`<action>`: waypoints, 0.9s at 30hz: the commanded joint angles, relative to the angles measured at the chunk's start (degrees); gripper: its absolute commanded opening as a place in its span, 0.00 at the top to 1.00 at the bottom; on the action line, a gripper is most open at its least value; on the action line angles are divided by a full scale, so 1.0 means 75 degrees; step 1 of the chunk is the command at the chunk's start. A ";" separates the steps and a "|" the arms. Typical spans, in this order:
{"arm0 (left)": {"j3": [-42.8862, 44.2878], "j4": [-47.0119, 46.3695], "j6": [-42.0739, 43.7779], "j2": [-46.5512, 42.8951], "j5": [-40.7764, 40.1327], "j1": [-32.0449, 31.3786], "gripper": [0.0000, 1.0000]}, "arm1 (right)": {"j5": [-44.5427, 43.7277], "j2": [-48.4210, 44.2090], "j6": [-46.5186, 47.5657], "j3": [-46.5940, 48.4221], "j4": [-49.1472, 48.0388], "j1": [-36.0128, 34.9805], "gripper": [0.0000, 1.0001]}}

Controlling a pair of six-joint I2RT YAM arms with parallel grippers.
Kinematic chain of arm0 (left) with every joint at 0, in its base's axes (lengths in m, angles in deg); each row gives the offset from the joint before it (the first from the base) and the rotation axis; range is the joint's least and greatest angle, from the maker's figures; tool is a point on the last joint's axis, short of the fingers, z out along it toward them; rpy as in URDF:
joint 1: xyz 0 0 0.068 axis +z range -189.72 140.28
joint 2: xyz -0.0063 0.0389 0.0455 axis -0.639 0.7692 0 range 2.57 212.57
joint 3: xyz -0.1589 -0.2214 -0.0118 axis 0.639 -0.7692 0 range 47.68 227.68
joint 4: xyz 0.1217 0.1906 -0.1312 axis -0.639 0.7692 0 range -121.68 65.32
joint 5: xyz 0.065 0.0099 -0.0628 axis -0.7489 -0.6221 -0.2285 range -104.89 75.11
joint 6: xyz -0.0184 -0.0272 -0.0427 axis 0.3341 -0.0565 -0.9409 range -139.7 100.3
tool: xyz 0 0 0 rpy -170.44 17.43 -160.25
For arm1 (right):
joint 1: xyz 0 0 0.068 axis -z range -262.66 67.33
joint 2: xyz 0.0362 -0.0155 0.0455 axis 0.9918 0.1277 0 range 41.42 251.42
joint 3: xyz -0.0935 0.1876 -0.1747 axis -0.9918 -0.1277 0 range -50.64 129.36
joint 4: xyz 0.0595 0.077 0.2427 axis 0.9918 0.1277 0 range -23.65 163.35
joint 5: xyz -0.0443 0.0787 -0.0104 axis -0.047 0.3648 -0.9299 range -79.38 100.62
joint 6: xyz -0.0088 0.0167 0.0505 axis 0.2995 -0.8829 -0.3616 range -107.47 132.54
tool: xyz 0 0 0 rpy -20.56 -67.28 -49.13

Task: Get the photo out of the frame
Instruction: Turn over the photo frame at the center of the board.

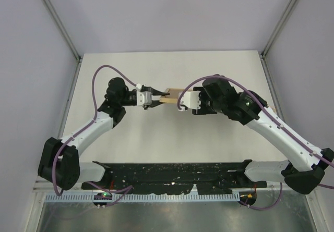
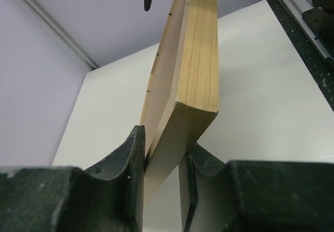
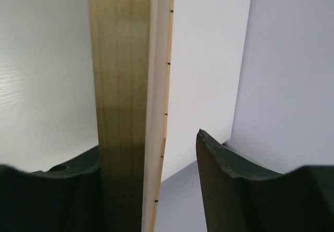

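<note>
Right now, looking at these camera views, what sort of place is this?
Probably a robot lab test cell, not a home: a bare white table boxed in by plain pale panels on metal posts, with a left arm and right arm mounted on a black base rail.

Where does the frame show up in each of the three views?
Top external: the frame is edge-on at centre, between the left gripper and the right gripper.
Left wrist: the frame rises through the centre, its lower corner clamped.
Right wrist: the frame stands upright, left of centre.
Shared landmark: the white table.
</note>
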 commanded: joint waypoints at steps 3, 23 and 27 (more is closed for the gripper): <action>0.0330 0.1572 -0.0790 0.0001 -0.0124 0.0034 1.00 | -0.0056 0.0103 0.0094 -0.0304 0.0357 0.0057 0.87; -0.1403 0.0729 -0.2077 -0.2903 -0.0933 0.4366 0.00 | 0.1737 0.3135 -0.2611 0.4601 -0.0122 0.0970 0.92; -0.1942 0.0343 -0.2488 -0.3291 -0.0652 0.5142 0.00 | 0.2087 0.3769 -0.3398 0.5926 -0.0415 0.1240 0.92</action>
